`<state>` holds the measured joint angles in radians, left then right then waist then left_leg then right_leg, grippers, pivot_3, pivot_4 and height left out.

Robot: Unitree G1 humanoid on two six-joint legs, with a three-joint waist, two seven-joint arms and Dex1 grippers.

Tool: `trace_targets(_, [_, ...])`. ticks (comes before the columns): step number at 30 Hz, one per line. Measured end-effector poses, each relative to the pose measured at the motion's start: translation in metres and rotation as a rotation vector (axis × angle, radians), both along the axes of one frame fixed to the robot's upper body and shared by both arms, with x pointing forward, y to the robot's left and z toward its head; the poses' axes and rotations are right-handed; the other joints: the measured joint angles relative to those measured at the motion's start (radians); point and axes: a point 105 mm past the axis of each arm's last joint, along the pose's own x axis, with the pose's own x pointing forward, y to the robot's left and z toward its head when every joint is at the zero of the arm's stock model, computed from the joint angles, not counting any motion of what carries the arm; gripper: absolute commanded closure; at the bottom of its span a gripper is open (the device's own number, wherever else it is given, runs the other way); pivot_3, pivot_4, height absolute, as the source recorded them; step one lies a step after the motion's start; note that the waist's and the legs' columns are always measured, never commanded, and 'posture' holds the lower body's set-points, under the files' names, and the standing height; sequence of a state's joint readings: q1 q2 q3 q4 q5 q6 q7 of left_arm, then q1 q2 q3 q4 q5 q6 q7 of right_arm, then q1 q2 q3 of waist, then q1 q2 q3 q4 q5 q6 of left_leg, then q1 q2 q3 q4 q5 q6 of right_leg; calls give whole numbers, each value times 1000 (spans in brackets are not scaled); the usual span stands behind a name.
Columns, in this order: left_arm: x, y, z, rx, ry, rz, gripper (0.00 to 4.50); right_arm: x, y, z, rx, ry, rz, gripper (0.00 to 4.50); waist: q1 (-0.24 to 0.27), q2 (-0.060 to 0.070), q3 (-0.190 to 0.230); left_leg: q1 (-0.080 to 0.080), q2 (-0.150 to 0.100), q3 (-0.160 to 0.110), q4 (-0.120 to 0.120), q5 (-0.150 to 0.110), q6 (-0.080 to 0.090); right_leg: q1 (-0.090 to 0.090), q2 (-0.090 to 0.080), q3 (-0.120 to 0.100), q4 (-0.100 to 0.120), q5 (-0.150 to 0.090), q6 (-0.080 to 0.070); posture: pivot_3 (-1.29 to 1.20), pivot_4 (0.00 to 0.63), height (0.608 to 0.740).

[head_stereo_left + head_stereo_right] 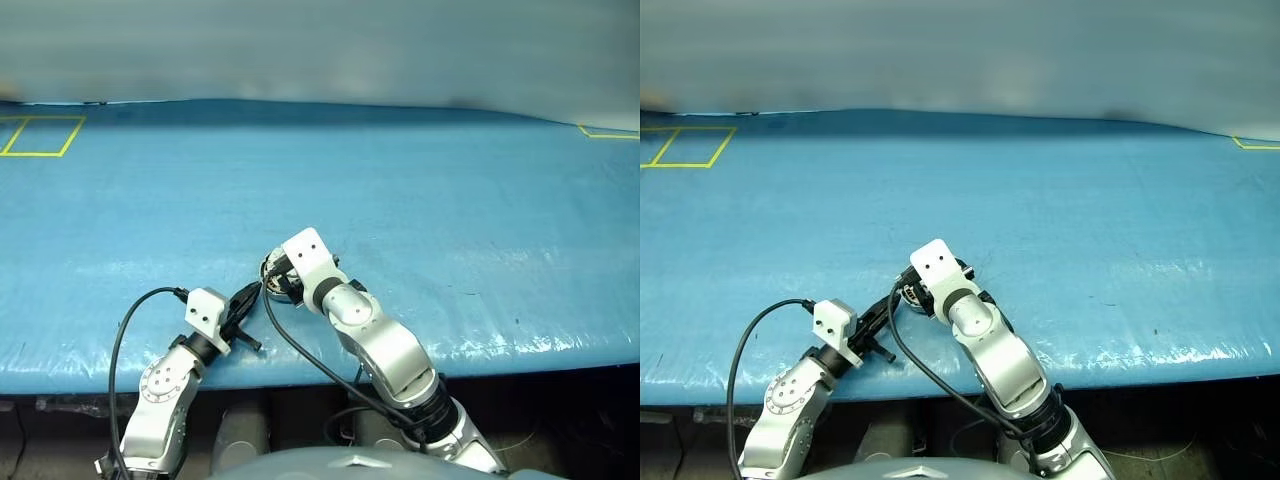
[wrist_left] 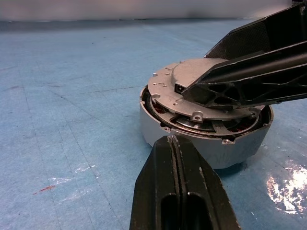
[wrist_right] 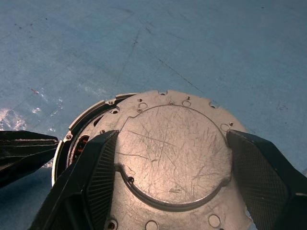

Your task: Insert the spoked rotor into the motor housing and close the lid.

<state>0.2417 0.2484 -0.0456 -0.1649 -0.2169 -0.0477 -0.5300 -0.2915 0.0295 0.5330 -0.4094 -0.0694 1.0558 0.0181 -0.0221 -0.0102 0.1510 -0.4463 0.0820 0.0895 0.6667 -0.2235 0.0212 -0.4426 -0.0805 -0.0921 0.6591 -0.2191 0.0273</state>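
Note:
The motor housing [image 2: 151,127], a round grey cup, stands on the blue table near its front edge. The lid [image 3: 168,148] lies over it, slightly ajar, and copper windings [image 2: 240,127] show in the gap. My right gripper [image 3: 171,135] is closed on the lid's raised centre. Its fingers [image 2: 249,76] rest on top of the lid, one on each side of the raised centre circle. My left gripper [image 2: 172,141] is shut on nothing, its tips touching the housing's rim from the side. The spoked rotor is hidden. From the head, both grippers meet at the housing [image 1: 272,282].
The blue cover [image 1: 420,200] stretches far to the back and both sides. Yellow tape marks a rectangle [image 1: 40,135] at the far left and a corner [image 1: 605,132] at the far right. The table's front edge [image 1: 520,358] runs beneath the arms. A black cable [image 1: 125,330] loops off my left wrist.

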Motion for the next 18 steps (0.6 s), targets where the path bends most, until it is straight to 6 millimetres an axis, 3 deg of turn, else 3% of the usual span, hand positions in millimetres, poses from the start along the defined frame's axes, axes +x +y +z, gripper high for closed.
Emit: trace_targets(18, [3,-3,2,-5,-9,-19,4500,5,-10,2,21,32,12,1262,8,0,0,0,0,0,0,0,0,1,0,0,0,0,0,0,150,740])
